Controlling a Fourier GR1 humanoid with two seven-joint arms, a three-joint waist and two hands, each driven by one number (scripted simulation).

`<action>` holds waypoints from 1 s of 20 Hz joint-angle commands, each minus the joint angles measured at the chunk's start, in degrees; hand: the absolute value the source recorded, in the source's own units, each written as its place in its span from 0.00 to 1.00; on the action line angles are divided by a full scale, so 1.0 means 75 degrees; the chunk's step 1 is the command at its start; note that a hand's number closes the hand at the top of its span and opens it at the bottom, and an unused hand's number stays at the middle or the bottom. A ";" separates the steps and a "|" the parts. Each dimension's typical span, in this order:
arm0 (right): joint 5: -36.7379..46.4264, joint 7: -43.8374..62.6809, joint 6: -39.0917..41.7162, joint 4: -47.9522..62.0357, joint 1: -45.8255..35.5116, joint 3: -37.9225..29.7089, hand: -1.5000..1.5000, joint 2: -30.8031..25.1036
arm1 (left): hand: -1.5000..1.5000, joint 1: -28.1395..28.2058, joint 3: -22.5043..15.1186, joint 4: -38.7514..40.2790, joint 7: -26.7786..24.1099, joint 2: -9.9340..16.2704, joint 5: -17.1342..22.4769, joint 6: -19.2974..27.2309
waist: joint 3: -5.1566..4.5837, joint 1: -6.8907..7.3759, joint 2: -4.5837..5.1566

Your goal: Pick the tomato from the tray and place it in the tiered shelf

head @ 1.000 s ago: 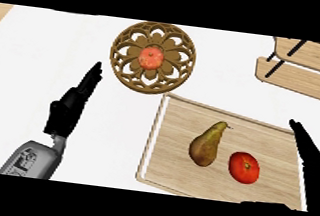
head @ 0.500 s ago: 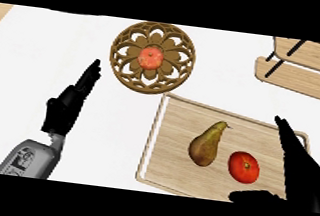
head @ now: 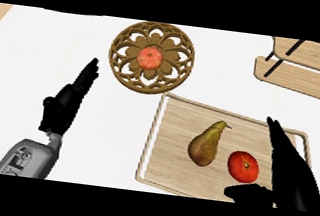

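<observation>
Covering the tray's [head: 177, 147] right edge, the right hand [head: 292, 171] keeps fingers straight beside the tomato [head: 243, 166]; left hand [head: 67, 101] rests open.

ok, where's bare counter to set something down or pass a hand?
Free: white counter between the round carved trivet and tiered shelf, and between the left hand and tray. Crowded: the tray, with pear, tomato and right hand.
</observation>
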 commanded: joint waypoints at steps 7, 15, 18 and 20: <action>0.0469 0.0748 0.0521 0.0097 0.0755 -0.0313 0.00 0.0609 | 0.50 0.0118 0.0175 -0.0343 0.0198 0.0035 -0.0095 -0.0185 | 0.0005 -0.0046 -0.0012; 0.0696 0.0403 0.1123 0.0953 0.0219 -0.0716 0.00 0.1587 | 0.50 0.0135 -0.0067 -0.0120 0.0188 -0.0484 -0.0621 0.0053 | 0.0005 -0.0008 0.0008; 0.1241 -0.0167 0.0510 0.1288 0.1036 -0.0318 0.00 0.1925 | 0.50 -0.0187 0.0370 0.0018 0.0402 -0.0357 -0.0422 -0.0093 | 0.0008 -0.0040 0.0008; 0.1085 -0.0447 0.0736 0.1203 0.1283 -0.0481 1.00 0.1809 | 0.50 0.0080 0.0331 0.0215 -0.0292 -0.0456 -0.0485 -0.0221 | 0.0006 -0.0042 0.0007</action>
